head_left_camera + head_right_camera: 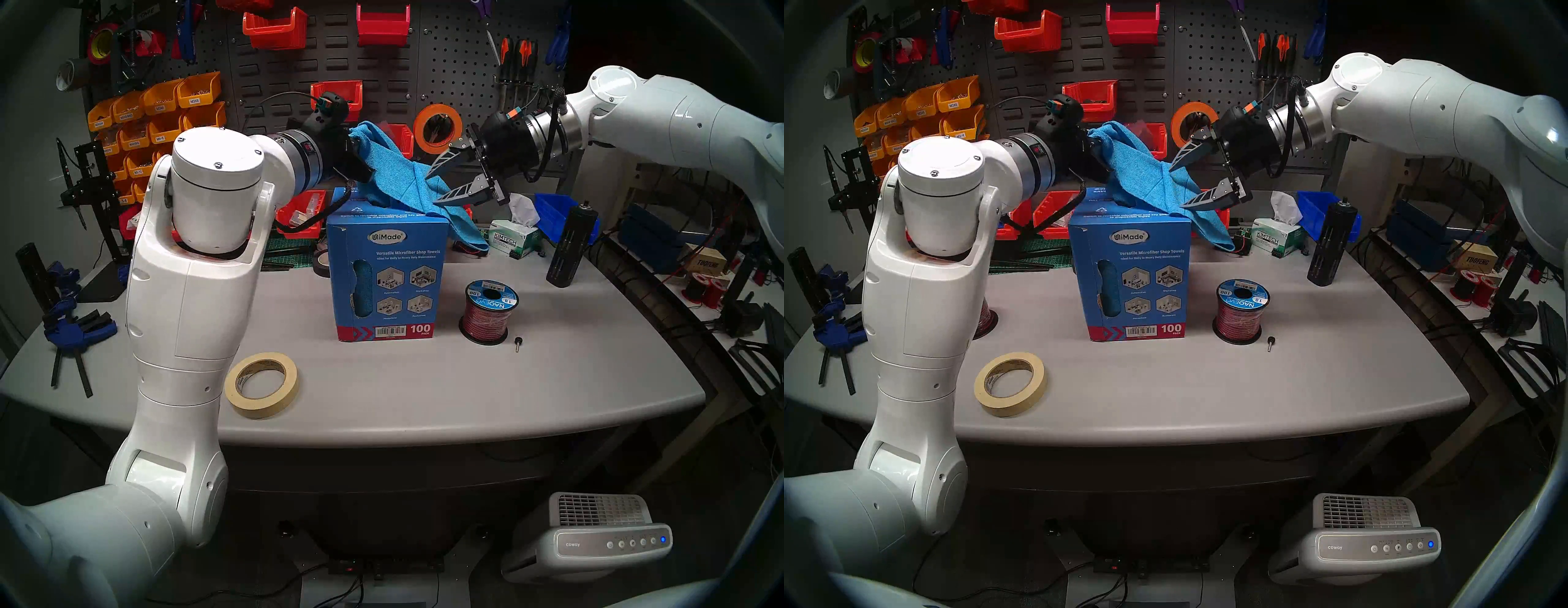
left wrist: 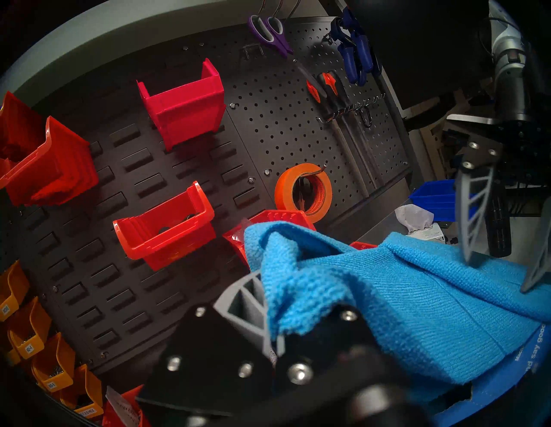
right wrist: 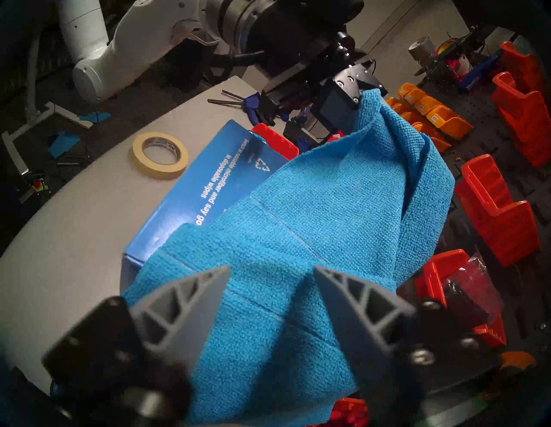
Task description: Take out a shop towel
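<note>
While the left pincer (image 1: 360, 146) clamps a corner of the shop towel (image 1: 394, 174) above the blue carton (image 1: 388, 271), the right pincer (image 1: 435, 187) straddles the cloth, fingers spread.

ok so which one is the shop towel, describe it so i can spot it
Find the tall blue carton mid-table. The shop towel is the bright blue woven cloth draped over its top, one corner pinched in the left gripper. Unlike the white tissue nearby, it's blue.
</note>
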